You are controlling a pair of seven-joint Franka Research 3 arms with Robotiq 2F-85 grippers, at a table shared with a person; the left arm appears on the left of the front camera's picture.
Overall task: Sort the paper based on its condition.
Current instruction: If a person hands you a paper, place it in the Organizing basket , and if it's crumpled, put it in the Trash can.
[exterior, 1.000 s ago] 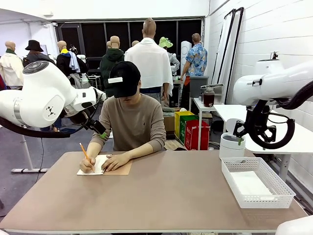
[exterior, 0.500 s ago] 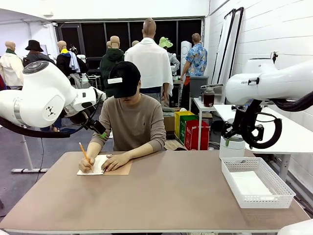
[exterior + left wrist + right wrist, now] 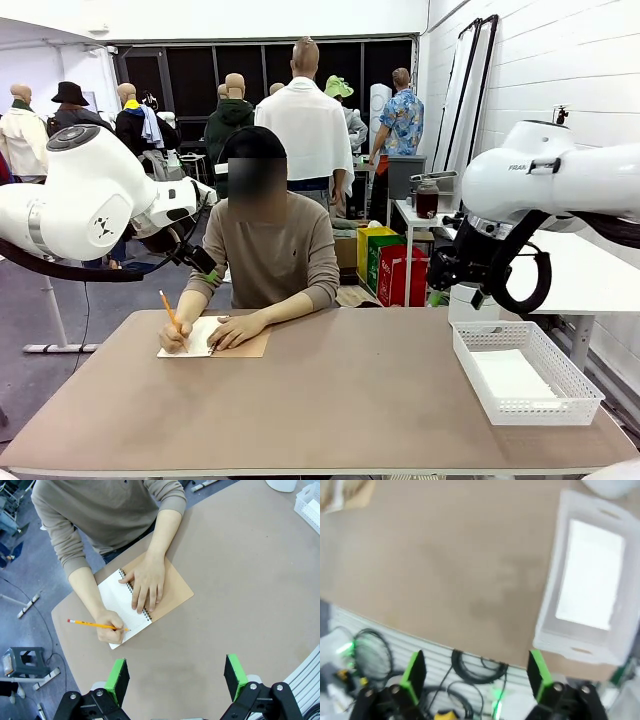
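A white sheet of paper (image 3: 510, 378) lies flat inside the white mesh basket (image 3: 470, 352) at the table's right; the same paper (image 3: 590, 575) looks blurred in the right wrist view. At the far left a person writes with a pencil (image 3: 95, 625) on the open page of a spiral notebook (image 3: 117, 597) with a brown cover, the other hand flat on it. My left gripper (image 3: 176, 677) hangs open high above the table, on the near side of the notebook. My right gripper (image 3: 476, 672) is open over the table, left of the basket, holding nothing.
A white round container (image 3: 462, 300) stands beyond the basket at the far right. The middle of the brown table (image 3: 330, 400) is bare. Cables (image 3: 475, 667) lie below the table edge in the right wrist view. My right arm (image 3: 540, 185) hovers left of the basket.
My right arm has swung left and its wrist has turned, blurring its view. The left arm has stayed still. The person keeps writing.
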